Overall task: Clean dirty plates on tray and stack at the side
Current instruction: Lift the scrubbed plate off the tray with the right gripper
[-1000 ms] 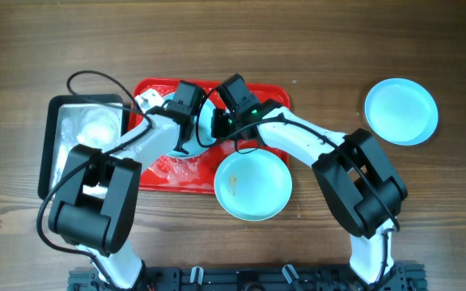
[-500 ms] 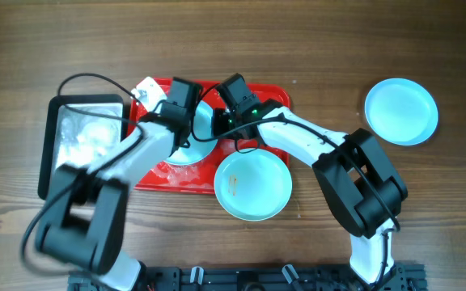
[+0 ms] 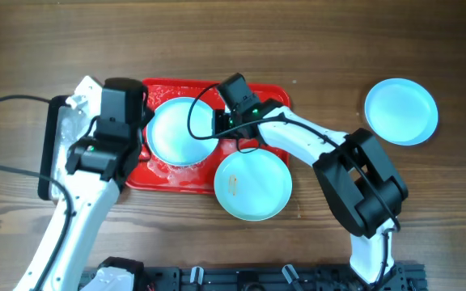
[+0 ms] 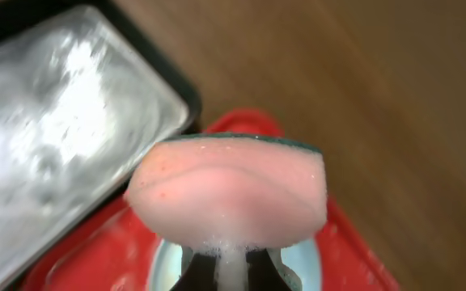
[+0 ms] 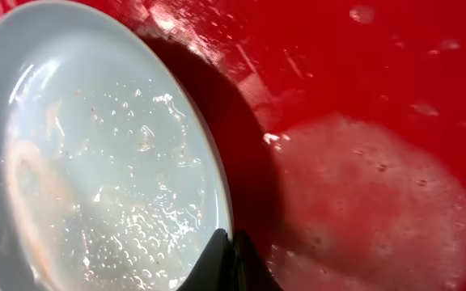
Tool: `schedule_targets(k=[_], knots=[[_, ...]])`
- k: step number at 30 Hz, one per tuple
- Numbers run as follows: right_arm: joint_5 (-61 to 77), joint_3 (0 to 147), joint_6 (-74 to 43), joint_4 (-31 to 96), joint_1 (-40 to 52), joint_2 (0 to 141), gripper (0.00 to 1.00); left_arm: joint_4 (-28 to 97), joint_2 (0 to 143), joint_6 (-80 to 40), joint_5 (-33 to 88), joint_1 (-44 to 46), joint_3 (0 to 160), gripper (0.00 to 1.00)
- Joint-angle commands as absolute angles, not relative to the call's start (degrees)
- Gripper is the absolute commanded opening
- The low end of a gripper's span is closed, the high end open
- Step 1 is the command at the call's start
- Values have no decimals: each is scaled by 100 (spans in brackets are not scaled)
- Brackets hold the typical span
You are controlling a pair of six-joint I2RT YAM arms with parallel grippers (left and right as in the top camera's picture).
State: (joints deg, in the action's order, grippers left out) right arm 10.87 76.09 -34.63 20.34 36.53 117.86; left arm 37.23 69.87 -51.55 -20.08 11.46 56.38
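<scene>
A wet, soapy pale-blue plate (image 3: pixel 180 129) stands tilted on the red tray (image 3: pixel 269 93). My right gripper (image 3: pixel 219 123) is shut on its right rim (image 5: pixel 221 226). The plate's wet face (image 5: pixel 95 162) fills the left of the right wrist view. My left gripper (image 3: pixel 133 121) is shut on a pink sponge (image 4: pixel 229 190) with a green back, just left of the plate, over the tray's left edge. A second plate (image 3: pixel 252 184) with a small stain lies at the tray's front edge. A third plate (image 3: pixel 401 111) lies on the table at the far right.
A black-rimmed silver metal tray (image 3: pixel 71 133) with soapy water sits left of the red tray; it also shows in the left wrist view (image 4: pixel 47 137). Foam lies on the red tray's floor (image 5: pixel 362 194). The wooden table (image 3: pixel 338 48) surrounds everything.
My left arm has swung left, off the plate's face to the tray's left edge, with the sponge. The plate's face is now uncovered. The right arm has not moved.
</scene>
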Motion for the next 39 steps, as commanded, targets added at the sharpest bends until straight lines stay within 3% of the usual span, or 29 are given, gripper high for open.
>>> schedule_targets(k=[1,9,16,23,29,39], knots=[[169,7616,-2792,2381,3516,11030,4,4263,7019,-5120,-1168,1096,5662,4],[-3426,7616,-1568,3109,3645,9301,4,4729,7384,-4925,-875,1096,5662,4],[-6274,7616,-14,2810,4427,9067,4,4720,7988,-4925,-810,1096,5662,4],[-6477,7616,1048,2471,4875,9749,4,4657,8383,-4928,-810,1096,5662,4],[-7470,7616,1455,2344,4888,10390,4,4530,8385,-4928,-746,1096,5662,4],[-7583,7616,2565,1315,4956,10449,4,4482,8385,-4928,-685,1096,5662,4]])
